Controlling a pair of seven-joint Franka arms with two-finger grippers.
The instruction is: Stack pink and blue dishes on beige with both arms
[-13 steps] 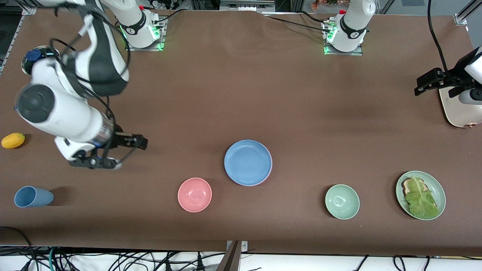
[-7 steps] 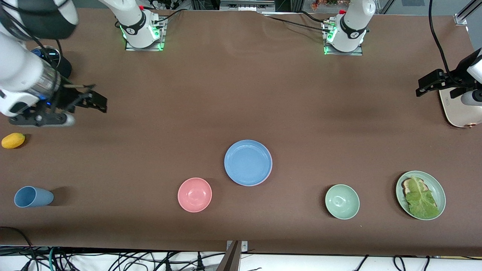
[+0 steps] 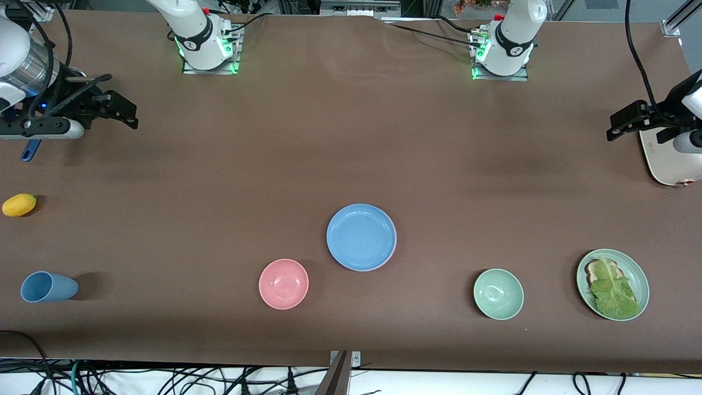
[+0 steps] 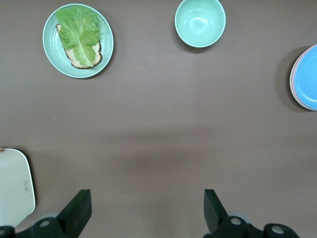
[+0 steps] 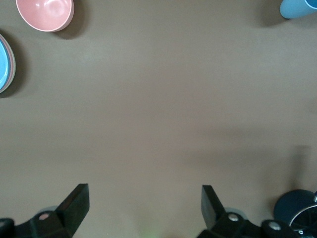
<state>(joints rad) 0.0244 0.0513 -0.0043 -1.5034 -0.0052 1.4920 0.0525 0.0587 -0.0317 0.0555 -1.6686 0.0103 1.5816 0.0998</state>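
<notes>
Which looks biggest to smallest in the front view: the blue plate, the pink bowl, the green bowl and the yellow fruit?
1. Blue plate
2. Pink bowl and green bowl: they look alike, so no ranking
3. Yellow fruit

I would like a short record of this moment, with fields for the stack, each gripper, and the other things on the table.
stack: blue plate on top, pink plate rim showing under it; beige plate not visible
left gripper: open, empty, over bare table at the left arm's end, beside a cream device
right gripper: open, empty, over bare table at the right arm's end
nearer the front camera than the stack: pink bowl, green bowl, green plate with lettuce, blue cup
also: yellow fruit
</notes>
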